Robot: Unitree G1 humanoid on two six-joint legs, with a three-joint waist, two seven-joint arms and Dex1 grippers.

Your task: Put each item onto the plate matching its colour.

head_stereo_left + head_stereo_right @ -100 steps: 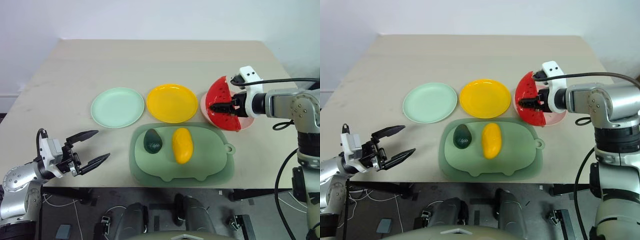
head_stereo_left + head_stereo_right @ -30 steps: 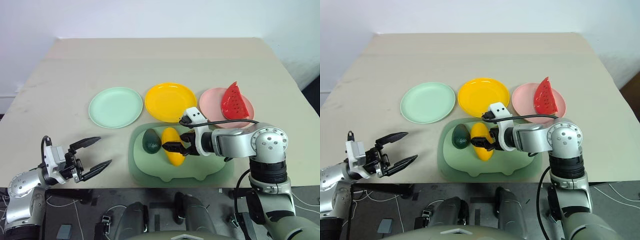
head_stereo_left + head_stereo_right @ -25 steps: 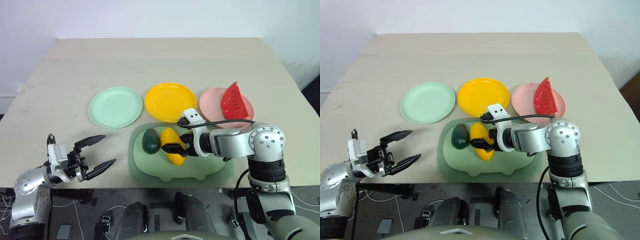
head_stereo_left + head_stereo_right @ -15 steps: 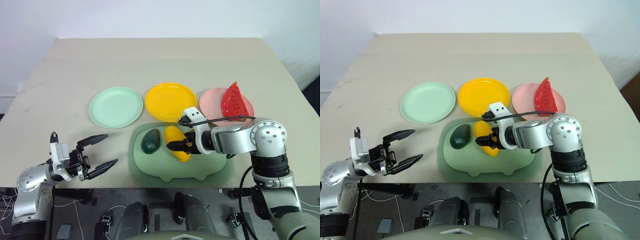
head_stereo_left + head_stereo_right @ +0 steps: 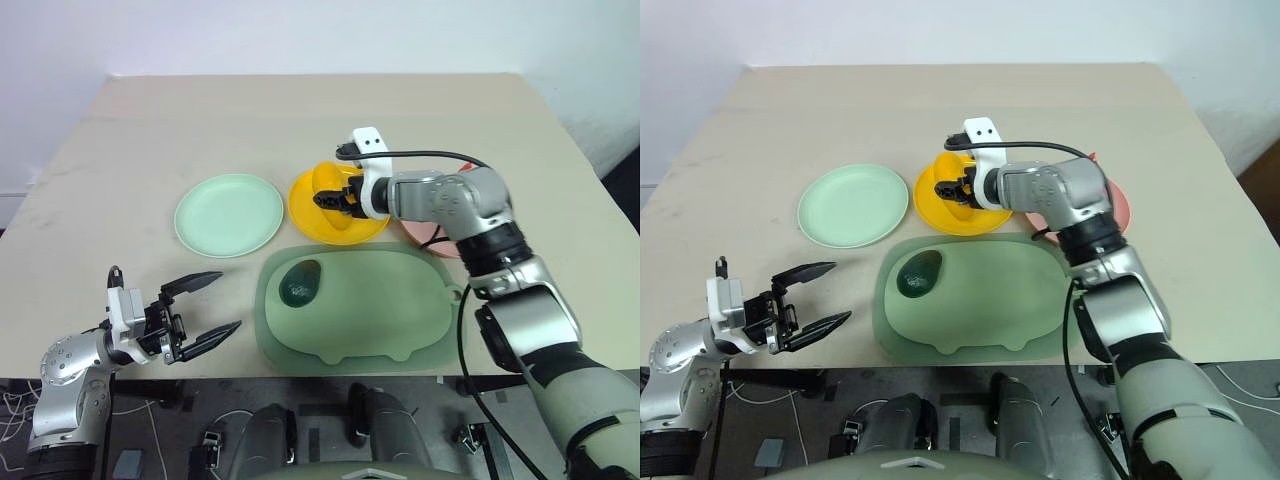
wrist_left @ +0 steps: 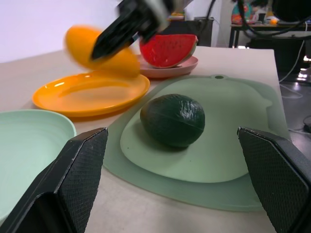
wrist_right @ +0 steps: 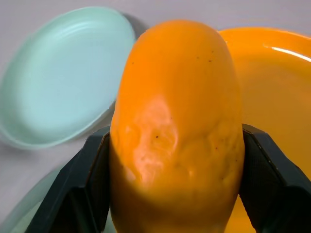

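My right gripper point(image 5: 325, 197) is shut on the yellow mango point(image 5: 328, 180), holding it low over the yellow plate point(image 5: 345, 225). In the right wrist view the mango point(image 7: 177, 131) sits between both black fingers point(image 7: 87, 187). The dark green avocado point(image 5: 300, 283) lies on the pale green board point(image 5: 380, 310). The mint green plate point(image 5: 228, 214) stands bare to the left. The red watermelon wedge point(image 6: 167, 48) rests on the pink plate point(image 6: 170, 68), which my right arm mostly covers in the head views. My left gripper point(image 5: 229, 300) hangs open at the table's near left edge, holding nothing.
The pig-shaped board lies in front of the three plates, near the table's front edge. Behind the plates is bare beige tabletop point(image 5: 300, 120). A black cable point(image 5: 430, 155) runs along my right arm above the pink plate.
My right gripper closed on the mango, lifted it off the board and carried it away from me to over the yellow plate. The avocado shifted slightly on the board. The left gripper moved slightly to the right.
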